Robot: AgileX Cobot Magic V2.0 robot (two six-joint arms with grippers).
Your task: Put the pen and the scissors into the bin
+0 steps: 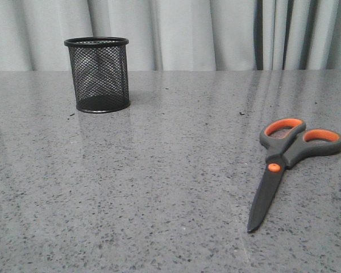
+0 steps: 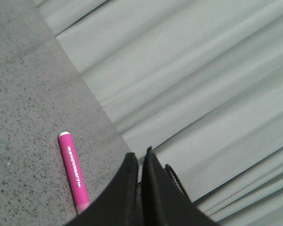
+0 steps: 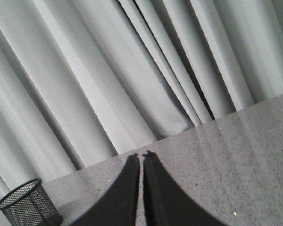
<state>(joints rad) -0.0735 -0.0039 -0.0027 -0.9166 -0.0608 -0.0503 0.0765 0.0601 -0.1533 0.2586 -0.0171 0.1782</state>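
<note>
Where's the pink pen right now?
The pen shows only in the left wrist view, lying flat on the grey table beside the shut left gripper; the front view does not show it.

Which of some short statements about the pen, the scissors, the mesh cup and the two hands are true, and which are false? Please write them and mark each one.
1. The scissors lie flat on the grey table, blades closed. True.
2. The black mesh cup is tipped on its side. False: it stands upright.
3. The pink pen is already inside the cup. False: it lies on the table in the left wrist view.
4. The left hand holds nothing. True: its fingers are together, empty.
5. The right hand grips the scissors. False: it is shut on nothing.
</note>
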